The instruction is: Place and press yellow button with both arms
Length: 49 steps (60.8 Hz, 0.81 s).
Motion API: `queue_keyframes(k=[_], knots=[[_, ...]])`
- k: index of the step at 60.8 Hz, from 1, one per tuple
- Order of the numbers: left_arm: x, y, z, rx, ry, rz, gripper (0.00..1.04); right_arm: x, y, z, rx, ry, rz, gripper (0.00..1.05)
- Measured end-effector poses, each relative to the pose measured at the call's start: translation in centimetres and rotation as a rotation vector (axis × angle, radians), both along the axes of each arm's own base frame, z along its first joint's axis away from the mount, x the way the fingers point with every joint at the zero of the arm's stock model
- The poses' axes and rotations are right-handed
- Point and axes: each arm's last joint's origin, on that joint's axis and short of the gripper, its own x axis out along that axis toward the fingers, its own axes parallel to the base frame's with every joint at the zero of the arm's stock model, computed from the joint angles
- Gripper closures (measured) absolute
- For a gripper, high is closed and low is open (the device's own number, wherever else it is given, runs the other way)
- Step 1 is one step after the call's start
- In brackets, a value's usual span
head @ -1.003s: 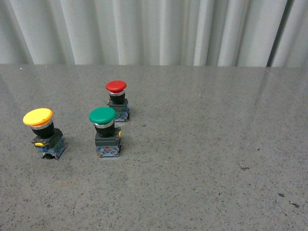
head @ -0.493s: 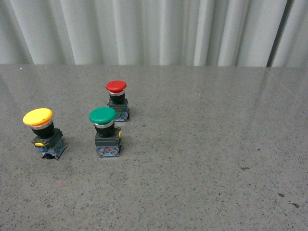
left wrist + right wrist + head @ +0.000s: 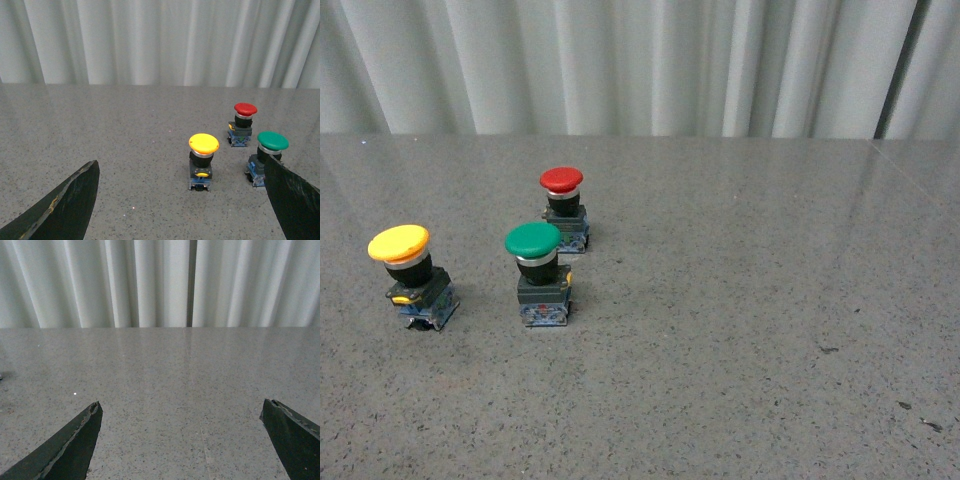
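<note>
No change: yellow button untouched on bench; left hand and right hand wide open, empty; task unstarted.

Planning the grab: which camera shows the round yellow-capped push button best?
Left wrist view: the round yellow-capped push button sits central, unobstructed. Front view shows it near the left edge; right wrist view misses it.

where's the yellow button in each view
Front view: the yellow mushroom-capped push button on a dark block base, far left.
Left wrist view: that button, near the middle.
Right wrist view: not in it.
Shared landmark: the green-capped push button beside it, in front and left wrist views.
</note>
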Motion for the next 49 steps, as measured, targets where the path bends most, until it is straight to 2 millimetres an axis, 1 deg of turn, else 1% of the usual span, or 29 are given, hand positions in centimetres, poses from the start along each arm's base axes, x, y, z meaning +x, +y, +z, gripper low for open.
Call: queue_keyframes(k=[3, 4, 5, 6, 7, 8, 9, 10, 11, 13, 16, 17, 18, 19, 21, 23, 24, 26, 27, 30, 31, 32, 35, 44, 49], knots=[[0.0, 0.0, 0.0, 0.000, 0.000, 0.000, 0.07, 0.0, 0.0, 0.0, 0.000, 0.000, 0.000, 0.07], [0.0, 0.0, -0.2, -0.002, 0.036, 0.017, 0.07, 0.0, 0.0, 0.0, 0.000, 0.000, 0.000, 0.07], [0.0, -0.3, -0.1, 0.015, 0.222, 0.113, 0.07, 0.0, 0.0, 0.0, -0.001, 0.000, -0.001, 0.07], [0.3, -0.4, 0.5, 0.056, 0.327, 0.184, 0.07, 0.0, 0.0, 0.0, 0.000, -0.001, 0.001, 0.07], [0.7, -0.2, 1.2, 0.063, 0.321, 0.243, 0.07, 0.0, 0.0, 0.0, 0.000, -0.002, 0.001, 0.07], [1.3, 0.0, 2.5, 0.056, 0.274, 0.267, 0.07, 0.0, 0.0, 0.0, 0.000, 0.001, -0.001, 0.07], [2.1, 0.1, 4.4, 0.056, 0.204, 0.265, 0.07, 0.0, 0.0, 0.0, 0.000, 0.000, 0.000, 0.07], [3.4, 0.0, 6.0, 0.056, 0.160, 0.224, 0.07, 0.0, 0.0, 0.0, 0.000, 0.000, 0.000, 0.07], [5.1, -0.3, 7.0, 0.071, 0.147, 0.168, 0.07, 0.0, 0.0, 0.0, 0.000, 0.000, 0.000, 0.07], [9.3, -0.8, 8.4, 0.112, 0.195, 0.083, 0.07, 0.0, 0.0, 0.0, 0.000, 0.000, 0.000, 0.07], [14.9, -1.7, 8.5, 0.108, 0.350, -0.051, 0.07, 0.0, 0.0, 0.0, 0.000, 0.000, 0.000, 0.07], [16.4, -2.1, 8.2, 0.093, 0.408, -0.096, 0.07, 0.0, 0.0, 0.0, 0.000, 0.000, 0.000, 0.07], [17.5, -2.3, 7.4, 0.089, 0.452, -0.106, 0.07, 0.0, 0.0, 0.0, 0.000, 0.000, 0.000, 0.07], [18.0, -2.5, 6.6, 0.090, 0.491, -0.117, 0.07, 0.0, 0.0, 0.0, 0.000, 0.000, 0.000, 0.07], [18.3, -3.0, 5.1, 0.086, 0.548, -0.145, 0.07, 0.0, 0.0, 0.0, 0.000, 0.000, 0.000, 0.07], [18.6, -3.1, 4.6, 0.079, 0.546, -0.171, 0.07, 0.0, 0.0, 0.0, 0.000, 0.000, 0.000, 0.07], [18.7, -3.1, 3.9, 0.080, 0.563, -0.172, 0.07, 0.0, 0.0, 0.0, 0.000, 0.000, 0.000, 0.07], [18.3, -3.0, 2.1, 0.092, 0.618, -0.173, 0.07, 0.0, 0.0, 0.0, 0.000, 0.000, 0.000, 0.07], [18.2, -3.0, 1.6, 0.096, 0.629, -0.173, 0.07, 0.0, 0.0, 0.0, 0.000, 0.000, 0.000, 0.07], [18.3, -2.9, 1.1, 0.099, 0.627, -0.172, 0.07, 0.0, 0.0, 0.0, 0.000, 0.000, 0.000, 0.07], [18.2, -2.9, 1.0, 0.103, 0.627, -0.174, 0.09, 0.0, 0.0, 0.0, 0.000, 0.000, 0.000, 0.07], [18.2, -3.0, 0.9, 0.104, 0.627, -0.176, 0.17, 0.0, 0.0, 0.0, 0.000, 0.000, 0.000, 0.07], [18.2, -3.1, 0.9, 0.113, 0.623, -0.173, 0.48, 0.0, 0.0, 0.0, 0.000, 0.000, 0.000, 0.07], [17.9, -3.2, 1.3, 0.135, 0.616, -0.166, 0.66, 0.0, 0.0, 0.0, 0.000, 0.000, 0.000, 0.07], [17.5, -3.2, 2.0, 0.146, 0.603, -0.155, 0.69, 0.0, 0.0, 0.0, 0.000, 0.000, 0.000, 0.07]])
